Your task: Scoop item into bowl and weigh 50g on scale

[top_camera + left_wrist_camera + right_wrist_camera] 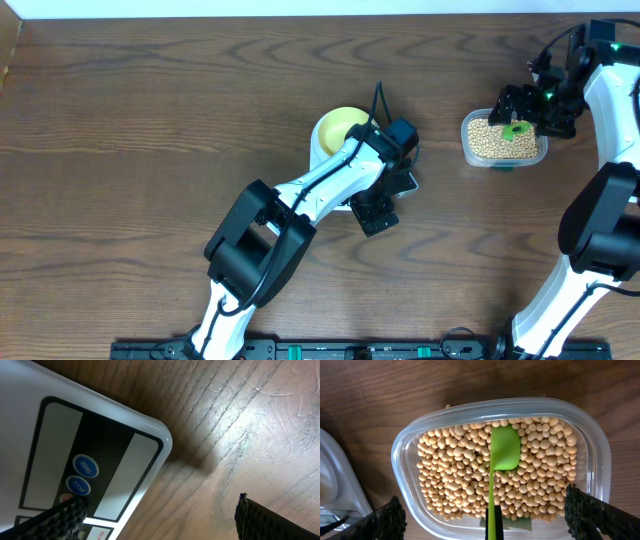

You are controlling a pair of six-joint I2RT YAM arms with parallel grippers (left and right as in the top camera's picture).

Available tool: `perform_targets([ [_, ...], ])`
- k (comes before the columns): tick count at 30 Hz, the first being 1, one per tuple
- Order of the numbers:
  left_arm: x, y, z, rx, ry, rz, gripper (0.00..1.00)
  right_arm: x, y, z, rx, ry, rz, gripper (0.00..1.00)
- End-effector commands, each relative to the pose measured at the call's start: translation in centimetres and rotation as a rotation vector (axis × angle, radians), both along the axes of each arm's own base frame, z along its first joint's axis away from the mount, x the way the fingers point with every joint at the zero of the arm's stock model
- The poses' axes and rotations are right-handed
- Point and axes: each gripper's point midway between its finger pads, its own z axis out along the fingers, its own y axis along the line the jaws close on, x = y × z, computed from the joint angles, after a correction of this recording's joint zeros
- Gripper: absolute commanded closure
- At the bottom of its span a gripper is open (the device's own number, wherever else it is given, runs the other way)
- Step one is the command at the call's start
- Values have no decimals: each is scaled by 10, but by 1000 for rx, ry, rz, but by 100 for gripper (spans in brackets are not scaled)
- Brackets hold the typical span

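Loosely piled, small round tan beans point(450, 475) fill a clear, rounded-rectangular plastic tub point(594, 460) at the right of the wood-grain table point(150, 100). A green scoop point(505, 447) rests its flat blade on them, the thin handle running back toward the camera. The right gripper point(482, 499) hangs over the tub, its ridged black fingers point(385, 520) spread wide to either side of the handle, gripping nothing. Well apart, at mid-table, the pale-yellow bowl point(340, 124) sits on the white scale point(15, 420), much of both hidden in the overhead view by the left arm point(310, 190). The left gripper point(159, 502) is likewise spread wide and holds nothing. One of its fingers hovers over the scale's glossy black control panel point(115, 450), covering part of a red button beside blue keys marked TARE point(85, 466) and MODE point(78, 485). The other is over bare wood just beyond the scale's rounded corner. Whether the first finger touches the panel cannot be told.
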Motion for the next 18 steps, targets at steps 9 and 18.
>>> perform_targets([
  [9,3,9,-20,17,48,26,2,4,-1,3,-1,-13,5,1],
  [18,9,1,6,-31,-5,26,2,4,-1,3,-1,-12,4,1],
])
